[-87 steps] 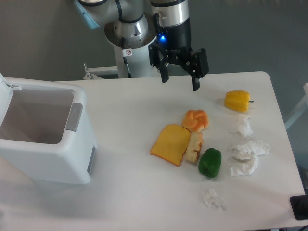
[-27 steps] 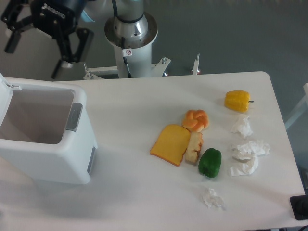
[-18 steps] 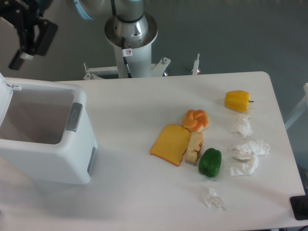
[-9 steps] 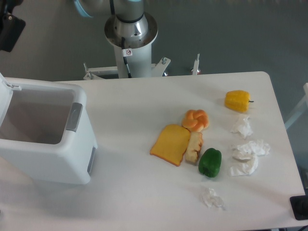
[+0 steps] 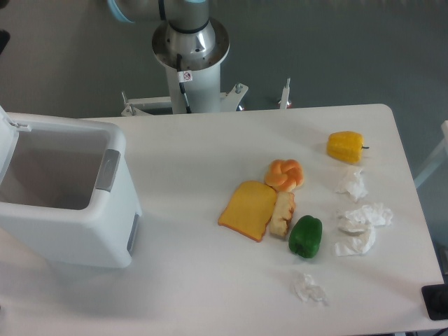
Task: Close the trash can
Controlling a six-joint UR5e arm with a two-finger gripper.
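Observation:
The trash can (image 5: pixel 77 231) is a large white boxy bin at the left end of the table. It stands open, its inside (image 5: pixel 52 168) showing nothing in it. Its white lid (image 5: pixel 5 143) is raised upright at the frame's left edge, and a grey push-tab (image 5: pixel 106 170) sits on the rim facing the table's middle. My gripper has left the picture past the upper left corner; only a dark sliver shows at that edge, and no fingers can be seen.
The arm's base (image 5: pixel 189 49) stands behind the table. Right of centre lie a toast slice (image 5: pixel 248 209), a bread piece (image 5: pixel 283 213), a bun (image 5: pixel 285 174), a green pepper (image 5: pixel 306 236), a yellow pepper (image 5: pixel 345 146) and crumpled tissues (image 5: pixel 360 227).
The gripper swung from above the table's back middle to the far upper left, above and behind the trash can, and slid out of frame. The trash can and food have not moved.

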